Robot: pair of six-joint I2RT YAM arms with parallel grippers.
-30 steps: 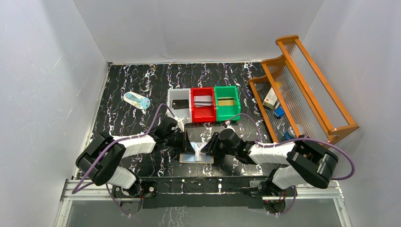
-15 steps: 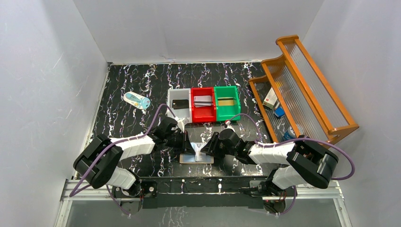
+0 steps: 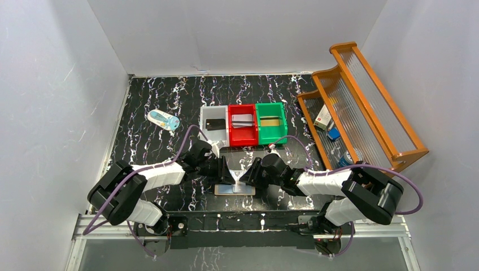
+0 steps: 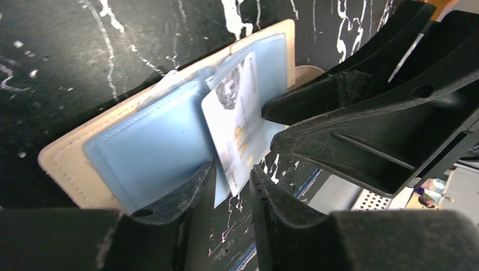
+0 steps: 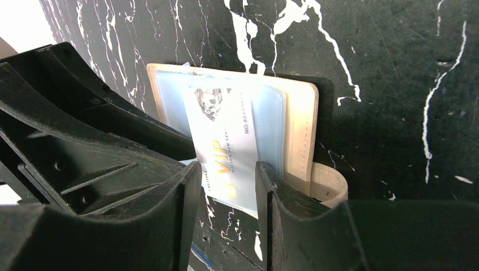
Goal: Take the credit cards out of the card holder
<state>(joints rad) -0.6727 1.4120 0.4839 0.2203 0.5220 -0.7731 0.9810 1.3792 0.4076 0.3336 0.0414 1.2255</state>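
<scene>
Jaws of left gripper have just come apart: clear gap now, with the corner of the silvery VIP card loose in it, not pinched. Reads as a release, so the pull likely falls to the right gripper. Its fingers stand part-open flanking the card's long edges; can't tell if it's clamping. Card is part-way out of the card holder, lying open at near middle of the table, one end tucked in the pale blue pocket. Bins beyond already hold binned cards, so probably the last one. Both arms low, reaching inward from left and right, wrists pitched down, tips nearly meeting over the holder.
</scene>
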